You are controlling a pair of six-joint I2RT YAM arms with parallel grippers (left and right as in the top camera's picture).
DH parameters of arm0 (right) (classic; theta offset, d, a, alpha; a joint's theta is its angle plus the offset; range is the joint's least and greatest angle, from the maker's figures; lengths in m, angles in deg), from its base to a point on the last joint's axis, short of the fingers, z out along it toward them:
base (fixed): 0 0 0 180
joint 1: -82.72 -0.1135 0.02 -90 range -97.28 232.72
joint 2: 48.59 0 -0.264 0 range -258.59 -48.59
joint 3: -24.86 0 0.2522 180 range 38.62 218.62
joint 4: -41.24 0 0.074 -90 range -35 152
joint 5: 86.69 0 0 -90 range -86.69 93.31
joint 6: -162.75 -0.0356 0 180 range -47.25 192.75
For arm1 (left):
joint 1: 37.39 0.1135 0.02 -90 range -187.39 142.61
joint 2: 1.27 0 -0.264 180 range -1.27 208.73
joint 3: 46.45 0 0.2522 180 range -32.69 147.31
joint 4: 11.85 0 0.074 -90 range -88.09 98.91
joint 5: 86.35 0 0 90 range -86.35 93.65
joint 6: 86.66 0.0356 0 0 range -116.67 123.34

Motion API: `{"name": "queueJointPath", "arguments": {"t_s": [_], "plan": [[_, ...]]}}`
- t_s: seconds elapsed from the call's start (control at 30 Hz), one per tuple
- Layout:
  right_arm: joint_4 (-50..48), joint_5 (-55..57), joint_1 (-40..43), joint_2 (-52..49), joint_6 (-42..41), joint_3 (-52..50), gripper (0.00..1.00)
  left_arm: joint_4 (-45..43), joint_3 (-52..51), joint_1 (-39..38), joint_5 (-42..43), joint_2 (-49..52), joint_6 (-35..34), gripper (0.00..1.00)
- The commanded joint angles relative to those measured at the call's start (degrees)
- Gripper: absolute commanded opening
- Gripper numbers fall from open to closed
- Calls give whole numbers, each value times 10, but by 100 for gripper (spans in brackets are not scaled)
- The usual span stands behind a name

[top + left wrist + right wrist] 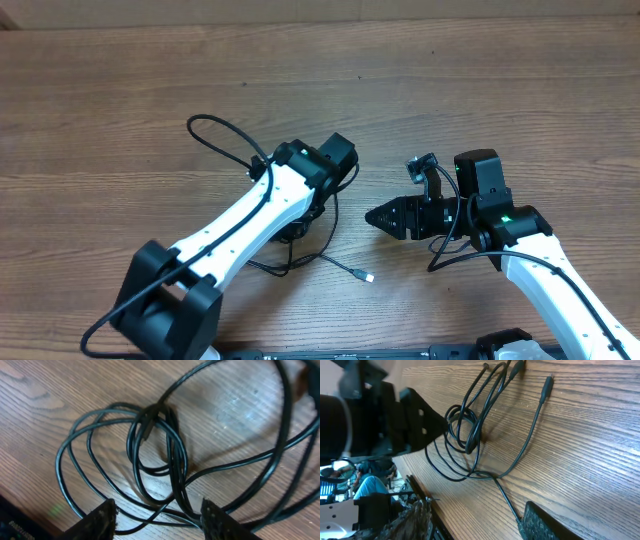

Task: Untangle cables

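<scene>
1. Step in hand: judged to be the first grasp on the tangle. The left hand (160, 522) is lowered over the cables (152, 415) with its jaws apart. Several strands pass between the fingertips, and none is pinched.
2. The right hand (479, 515) is open and empty. It sits beside the left hand with its tips turned toward it.
3. Location: the cables lie bunched flat on the surface (450, 90), directly under and just beside the left hand.
4. Orientation: the loops are drawn out long. Their long axis runs from the tight coil at the left hand out to a group of plugs farther from it. One loose end leaves the left hand toward the right hand's side, and its plug (368, 277) points away from the left hand.
5. Next move, as a judgement: close the left hand on one strand only. Then bring the right hand onto the loose end and draw it outward, away from the left hand and along its own line.
</scene>
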Motion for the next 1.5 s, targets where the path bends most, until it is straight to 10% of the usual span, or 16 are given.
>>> {"name": "queueJointPath", "arguments": {"t_s": [0.0, 0.17, 0.3, 0.83, 1.03, 1.47], "plan": [[0, 2, 0, 0, 0, 10, 58, 11, -2, 3, 19, 18, -2, 54], [1, 2, 0, 0, 0, 10, 59, 24, -3, 4, 34, 23, -2, 62], [1, 2, 0, 0, 0, 10, 59, 38, -4, 10, 34, 23, -1, 100], [2, 10, 0, 0, 0, 10, 62, 17, -31, 26, 36, 6, 66, 100], [1, 12, 0, 0, 0, 10, 63, -98, -115, 34, 60, -143, 121, 100], [1, 25, 0, 0, 0, 10, 63, -234, -263, 36, 71, -217, -7, 100]]}}
